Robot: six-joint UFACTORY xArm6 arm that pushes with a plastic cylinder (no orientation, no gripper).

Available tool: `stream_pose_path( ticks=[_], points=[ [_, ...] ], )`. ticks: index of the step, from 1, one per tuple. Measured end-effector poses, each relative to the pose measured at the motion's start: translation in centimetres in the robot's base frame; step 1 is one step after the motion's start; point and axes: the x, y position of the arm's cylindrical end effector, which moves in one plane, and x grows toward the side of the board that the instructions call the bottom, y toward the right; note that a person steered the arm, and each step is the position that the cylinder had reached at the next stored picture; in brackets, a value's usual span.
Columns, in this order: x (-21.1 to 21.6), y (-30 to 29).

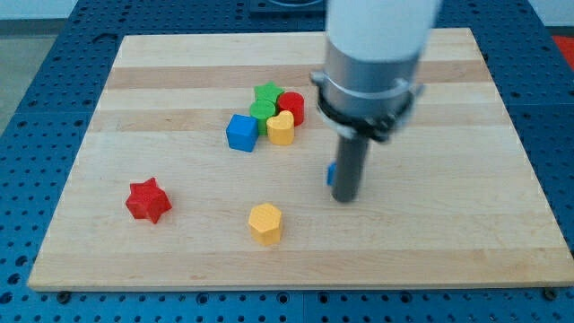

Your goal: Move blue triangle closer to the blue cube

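The blue cube (pixel 241 132) sits left of centre on the wooden board (pixel 179 242). The blue triangle (pixel 331 173) is mostly hidden behind my rod; only a thin blue sliver shows at the rod's left side. My tip (pixel 345 198) rests on the board right against that blue piece, on its right side. The blue cube lies up and to the left of the tip, about a hundred pixels away.
A green star (pixel 266 92), a green round block (pixel 261 110), a red cylinder (pixel 291 106) and a yellow heart-like block (pixel 282 128) cluster right of the blue cube. A red star (pixel 148 200) and a yellow hexagon (pixel 265 222) lie toward the view's bottom left.
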Motion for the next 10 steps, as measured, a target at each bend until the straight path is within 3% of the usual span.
stream_pose_path(
  ticks=[1, 3, 5, 7, 10],
  points=[
    [-2.0, 0.5],
    [-3.2, 8.7],
    [-7.9, 6.2],
    [-2.3, -0.2],
    [-0.9, -8.4]
  ],
)
